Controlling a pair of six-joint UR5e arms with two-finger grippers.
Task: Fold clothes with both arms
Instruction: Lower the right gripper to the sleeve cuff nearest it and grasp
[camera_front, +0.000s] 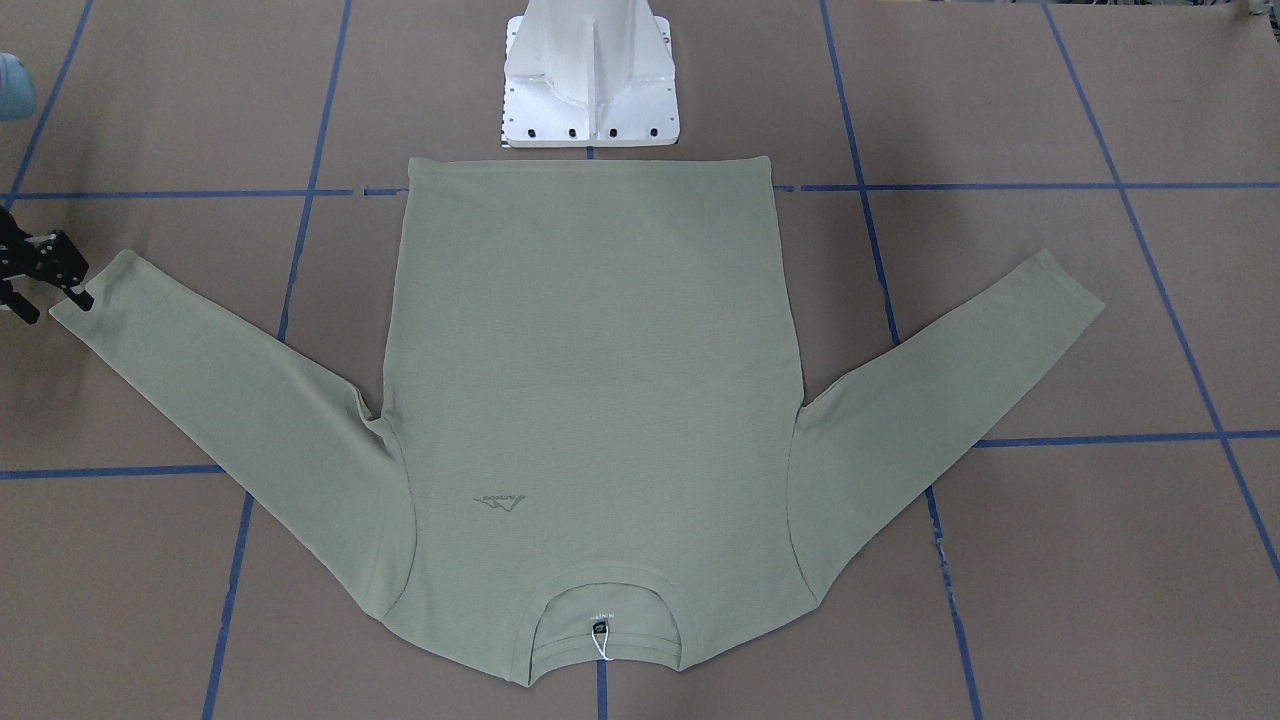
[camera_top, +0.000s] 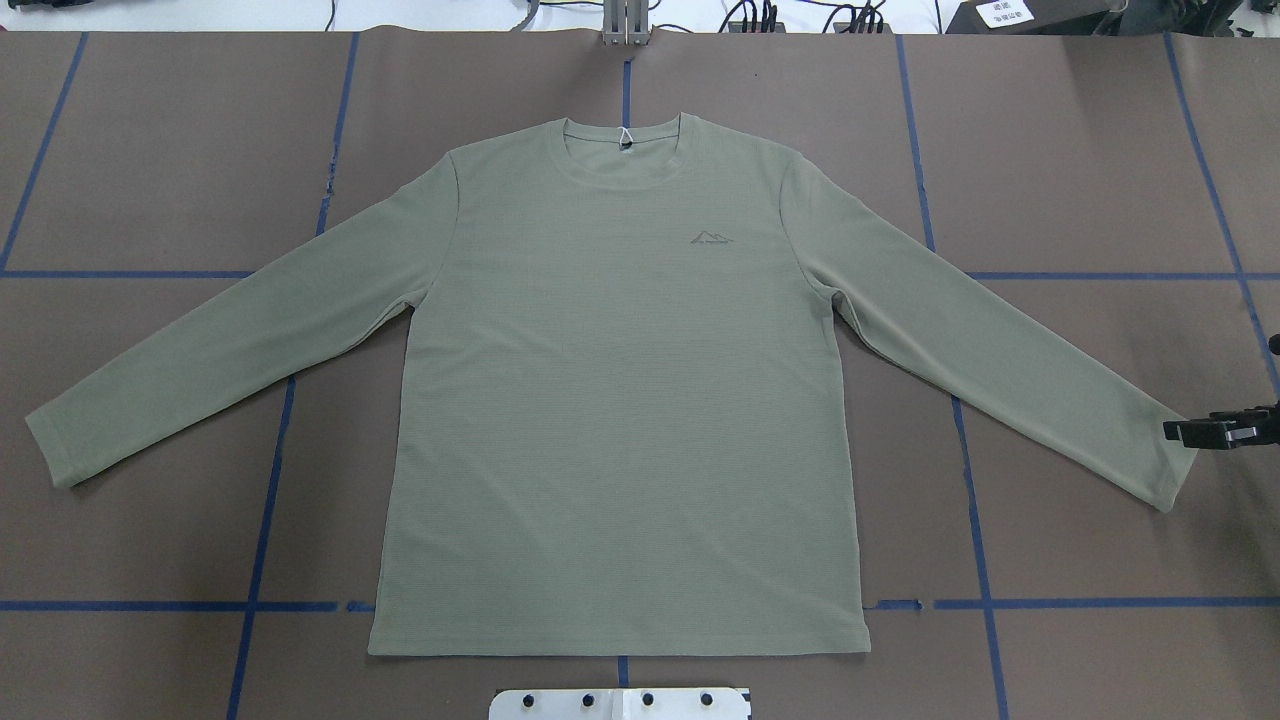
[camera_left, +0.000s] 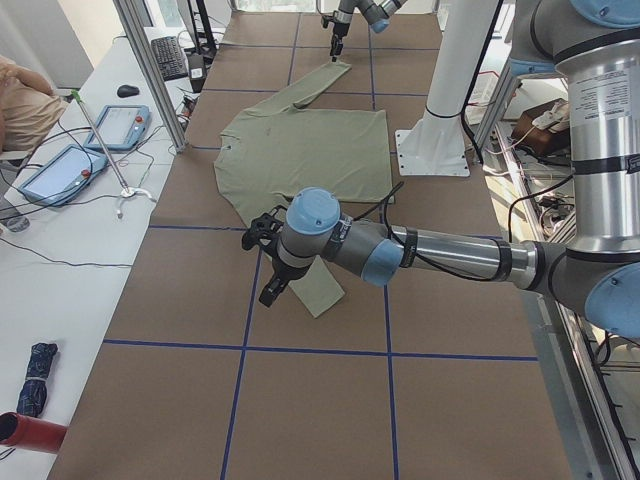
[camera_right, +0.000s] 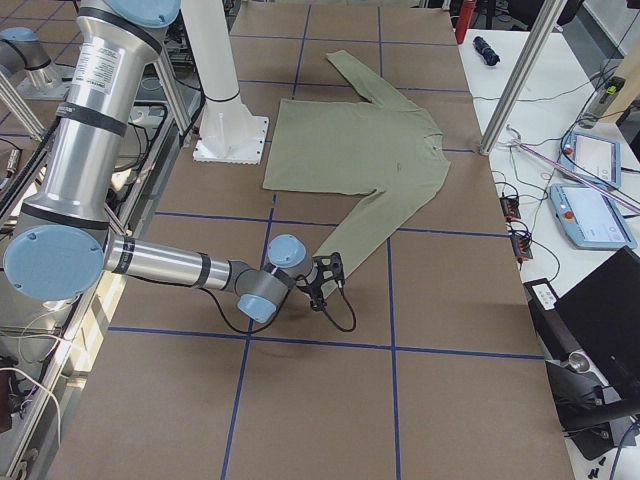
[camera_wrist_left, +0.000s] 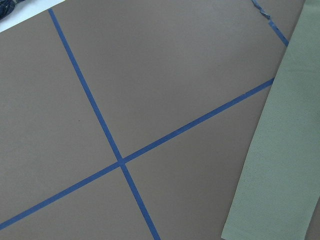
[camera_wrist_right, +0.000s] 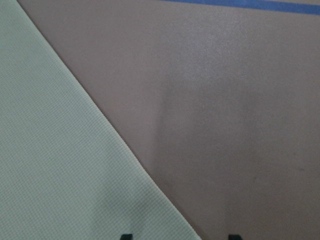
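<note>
The pale sage-green shirt (camera_top: 620, 400) lies flat and face up on the brown table, sleeves spread, collar (camera_top: 622, 150) toward the far edge. My right gripper (camera_top: 1180, 432) is low at the cuff of the sleeve (camera_top: 1000, 350) on the overhead view's right. It stands open: in the right wrist view one fingertip (camera_wrist_right: 126, 236) is over the fabric and the other over bare table. The left gripper (camera_left: 268, 262) hovers by the other cuff (camera_left: 320, 295) and shows only in the exterior left view, so I cannot tell its state. The left wrist view shows that sleeve (camera_wrist_left: 280, 165) but no fingers.
The white pedestal base (camera_front: 590, 90) stands just behind the shirt's hem. Blue tape lines (camera_top: 270, 480) grid the table. A side table with teach pendants (camera_left: 112, 125), cables and a person's arm (camera_left: 20, 100) runs along the far edge, with metal frame posts (camera_left: 150, 70).
</note>
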